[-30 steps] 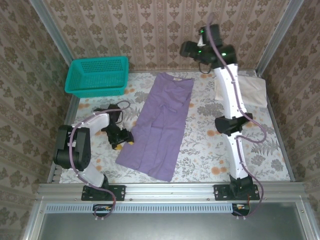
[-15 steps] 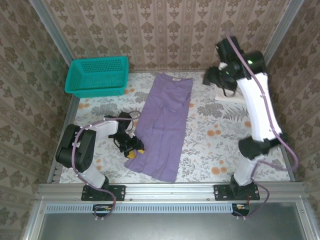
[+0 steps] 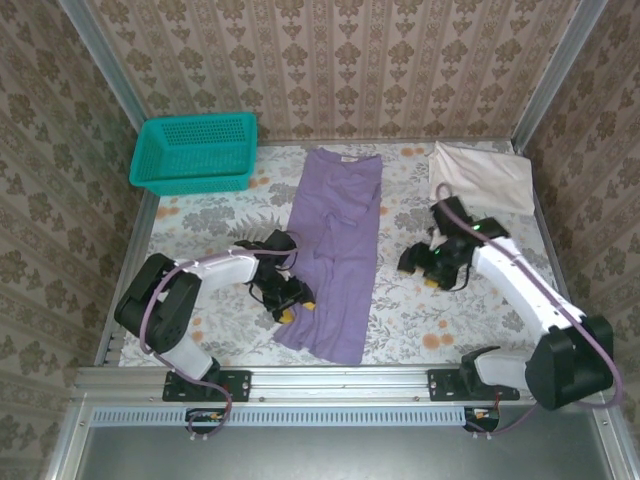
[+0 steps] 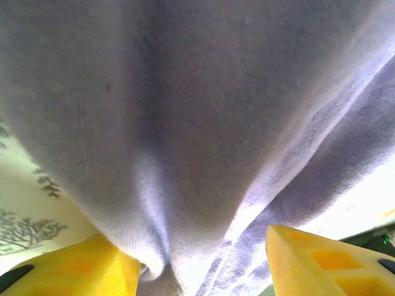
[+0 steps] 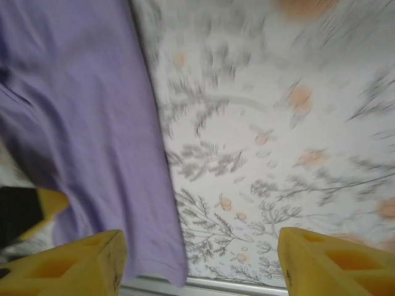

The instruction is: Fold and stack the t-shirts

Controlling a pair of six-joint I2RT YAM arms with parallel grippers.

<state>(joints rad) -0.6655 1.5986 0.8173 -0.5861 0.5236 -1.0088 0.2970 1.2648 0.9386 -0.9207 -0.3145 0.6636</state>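
My left gripper (image 3: 297, 310) sits at the near left hem of the lavender t-shirt (image 3: 335, 230). Its jaws are half apart with a limp fold lying between them, not clamped as far as I can see. My right gripper (image 3: 432, 265) hovers wide and empty just right of it. It looks like light, floppy cloth, best pinched at the hem corners. The off-white t-shirt (image 3: 485, 175) lies in the far right corner.

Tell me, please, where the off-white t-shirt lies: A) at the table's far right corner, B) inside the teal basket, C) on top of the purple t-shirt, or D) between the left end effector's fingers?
A: the off-white t-shirt lies at the far right corner of the table, apart from the purple t-shirt in the middle and the teal basket at far left.
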